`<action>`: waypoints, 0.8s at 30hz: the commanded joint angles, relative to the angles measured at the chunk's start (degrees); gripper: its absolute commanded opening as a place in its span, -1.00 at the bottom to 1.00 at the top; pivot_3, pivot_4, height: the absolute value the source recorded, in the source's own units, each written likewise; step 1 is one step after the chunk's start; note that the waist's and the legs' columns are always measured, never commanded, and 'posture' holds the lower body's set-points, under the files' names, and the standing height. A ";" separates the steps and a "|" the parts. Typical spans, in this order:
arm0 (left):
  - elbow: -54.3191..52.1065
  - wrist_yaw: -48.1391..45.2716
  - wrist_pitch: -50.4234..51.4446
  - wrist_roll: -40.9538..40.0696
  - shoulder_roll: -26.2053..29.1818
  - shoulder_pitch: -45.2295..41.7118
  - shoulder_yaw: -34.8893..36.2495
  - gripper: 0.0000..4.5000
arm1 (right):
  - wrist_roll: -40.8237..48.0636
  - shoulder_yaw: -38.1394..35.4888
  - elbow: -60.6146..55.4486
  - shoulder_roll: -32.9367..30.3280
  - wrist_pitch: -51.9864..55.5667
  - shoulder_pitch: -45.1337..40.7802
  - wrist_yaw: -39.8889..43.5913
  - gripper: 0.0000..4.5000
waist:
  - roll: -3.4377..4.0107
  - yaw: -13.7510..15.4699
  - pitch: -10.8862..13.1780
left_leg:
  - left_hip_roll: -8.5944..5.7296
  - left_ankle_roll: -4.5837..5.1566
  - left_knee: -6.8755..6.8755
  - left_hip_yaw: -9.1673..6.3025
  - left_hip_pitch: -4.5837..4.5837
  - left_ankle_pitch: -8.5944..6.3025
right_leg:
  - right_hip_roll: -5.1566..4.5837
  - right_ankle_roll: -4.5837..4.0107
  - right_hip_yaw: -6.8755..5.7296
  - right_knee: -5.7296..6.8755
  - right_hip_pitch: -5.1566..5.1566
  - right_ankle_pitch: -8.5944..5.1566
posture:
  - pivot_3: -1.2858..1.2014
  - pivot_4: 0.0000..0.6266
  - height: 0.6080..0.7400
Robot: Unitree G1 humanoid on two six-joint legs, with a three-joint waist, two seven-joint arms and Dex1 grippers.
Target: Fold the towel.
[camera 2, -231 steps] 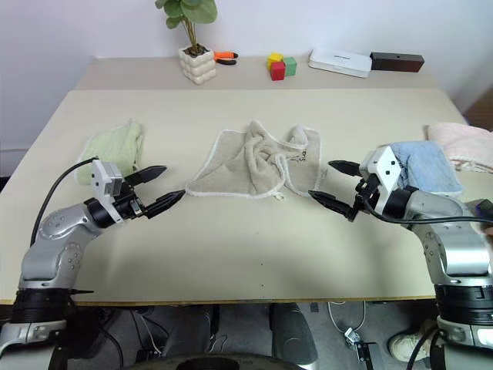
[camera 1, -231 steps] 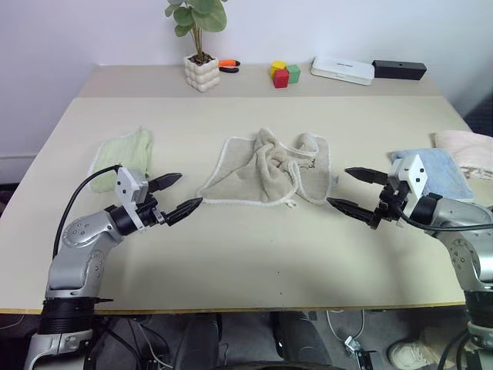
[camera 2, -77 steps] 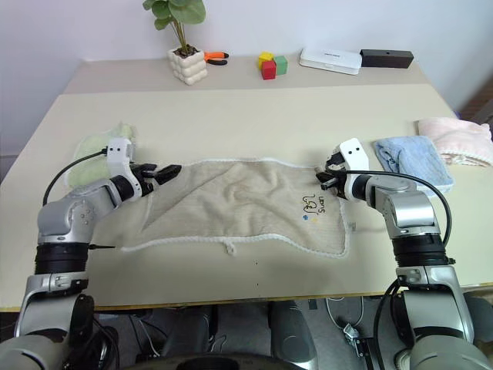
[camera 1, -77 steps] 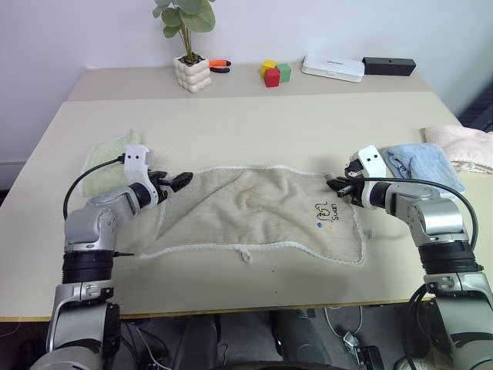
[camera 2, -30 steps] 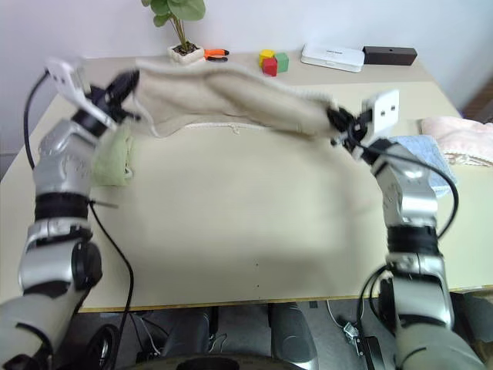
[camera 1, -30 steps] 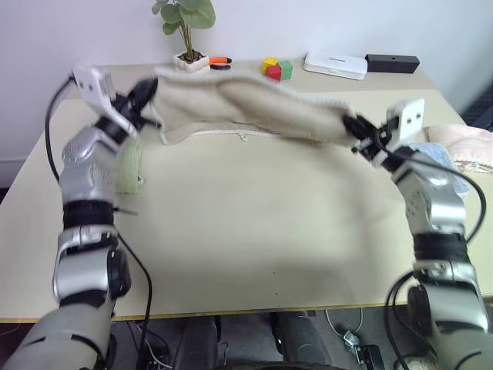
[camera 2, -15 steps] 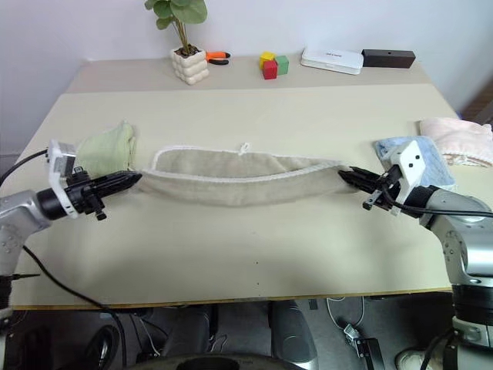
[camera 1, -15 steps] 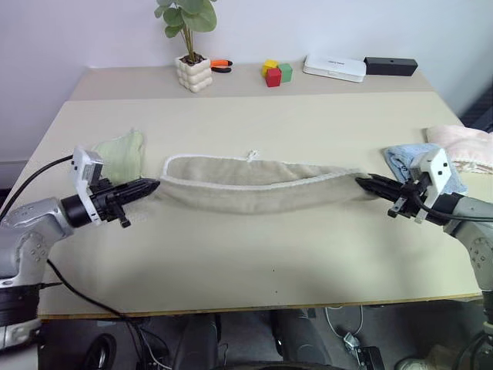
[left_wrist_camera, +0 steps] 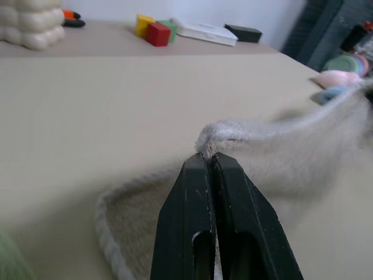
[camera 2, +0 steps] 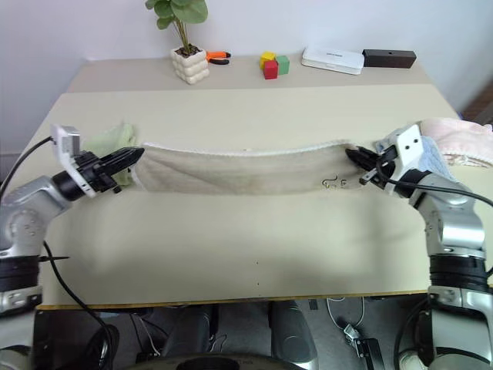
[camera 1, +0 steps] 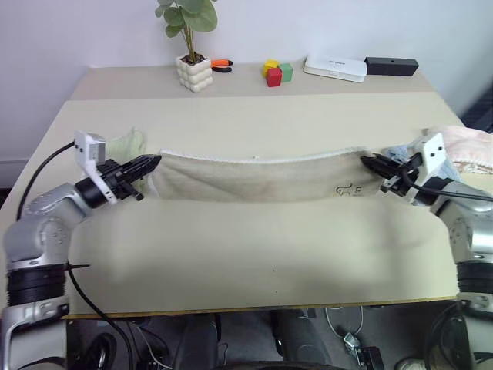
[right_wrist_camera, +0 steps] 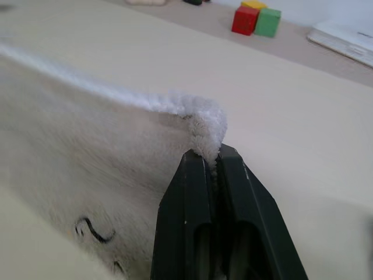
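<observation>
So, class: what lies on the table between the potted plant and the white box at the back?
In the left eye view, between the potted plant and the white box lie an orange-handled tool and coloured blocks: yellow, red, green.

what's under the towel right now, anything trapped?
The towel hangs stretched between the shut left gripper and right gripper. Bare table shows in front of it; the strip of table behind the cloth is hidden.

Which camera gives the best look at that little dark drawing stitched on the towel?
The right eye view: the embroidered mark shows whole near the towel end pinched by the right gripper. The left eye view shows it too; the right wrist view catches some strokes.
</observation>
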 commanded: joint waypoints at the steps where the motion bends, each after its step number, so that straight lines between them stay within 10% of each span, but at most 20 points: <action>1: 2.22 0.76 -5.41 3.62 -0.42 -1.94 -0.71 -0.97 | -1.46 -0.45 0.77 0.06 -2.22 -0.94 -1.00 -1.00 | 0.00 0.01 0.00 | 0.00 0.00 -0.01 0.00 0.00 0.00 | 0.00 0.00 0.00 0.00 0.00 0.00 | 0.03 -0.52 1.00; 17: 12.43 2.47 -8.98 10.09 -4.35 -6.49 -4.64 -0.97 | -5.40 2.10 1.40 2.42 -2.84 0.26 -5.02 -1.00 | 0.00 -0.02 0.00 | 0.00 0.00 -0.01 -0.01 0.01 0.00 | 0.00 0.01 -0.01 0.03 0.00 0.00 | 0.03 -0.52 1.00; 21: 13.90 2.52 -11.50 11.25 -5.26 -7.57 -4.62 -0.37 | -5.72 2.25 2.40 2.84 -3.38 0.50 -5.10 -0.59 | 0.00 -0.02 0.00 | 0.00 0.00 0.00 -0.01 0.02 0.00 | 0.00 0.01 -0.01 0.03 0.00 0.00 | 0.03 -0.52 1.00; 24: 13.92 2.95 -11.56 10.88 -5.51 -8.15 -3.66 0.37 | -6.47 1.72 2.97 2.79 -3.90 -0.20 -6.23 0.09 | 0.00 -0.03 0.00 | 0.00 0.00 -0.01 -0.01 0.02 0.00 | 0.00 0.01 -0.01 0.03 0.00 0.00 | 0.03 -0.52 1.00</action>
